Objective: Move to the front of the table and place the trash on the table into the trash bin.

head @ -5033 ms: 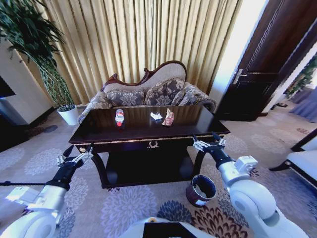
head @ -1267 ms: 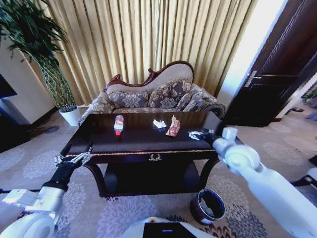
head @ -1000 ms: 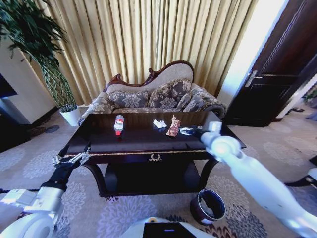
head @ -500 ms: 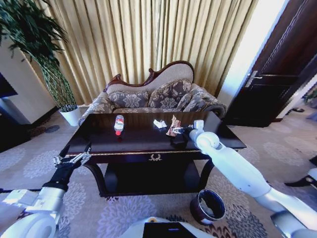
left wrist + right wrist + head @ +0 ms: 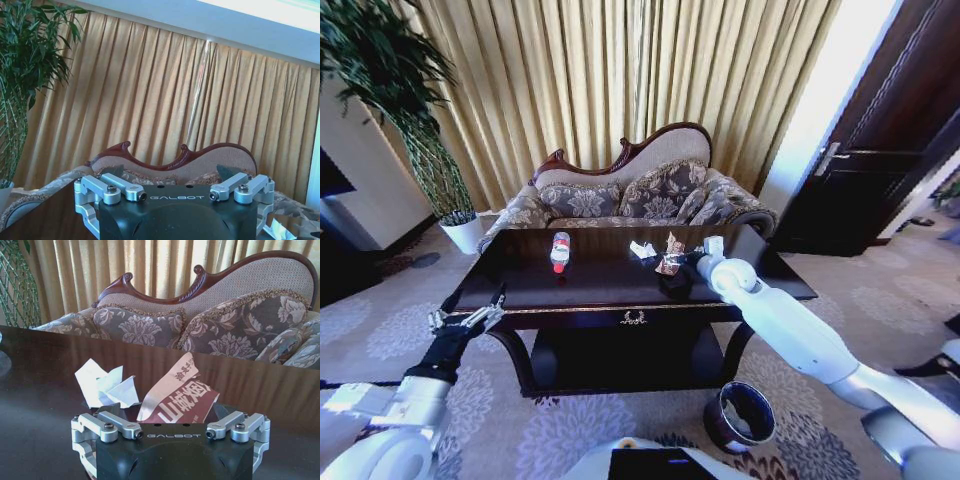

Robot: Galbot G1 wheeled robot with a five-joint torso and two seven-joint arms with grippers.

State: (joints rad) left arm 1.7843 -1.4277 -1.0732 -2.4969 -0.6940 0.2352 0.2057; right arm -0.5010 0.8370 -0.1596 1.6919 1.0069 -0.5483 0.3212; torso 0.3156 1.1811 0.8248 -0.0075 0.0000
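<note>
The dark glossy table [image 5: 590, 285] stands before me. On it lie a clear bottle with a red label [image 5: 560, 250], crumpled white paper [image 5: 641, 249] and a reddish-brown snack wrapper [image 5: 669, 255]. My right gripper [image 5: 677, 272] reaches over the tabletop and sits right at the wrapper. In the right wrist view it is open [image 5: 172, 432], with the wrapper [image 5: 177, 400] just ahead between its spread fingers and the paper [image 5: 104, 384] beside it. The round dark trash bin [image 5: 745, 415] stands on the carpet at the table's front right corner. My left gripper [image 5: 468, 320] hangs open off the table's front left corner.
A patterned sofa [image 5: 630, 195] stands behind the table against gold curtains. A white plant pot [image 5: 461, 232] with a tall plant is at the back left, and a dark door [image 5: 865, 170] at the right. Patterned carpet surrounds the table.
The view has closed in on the table. My right arm has swung down and across the tabletop to the wrapper. The left arm has stayed put.
</note>
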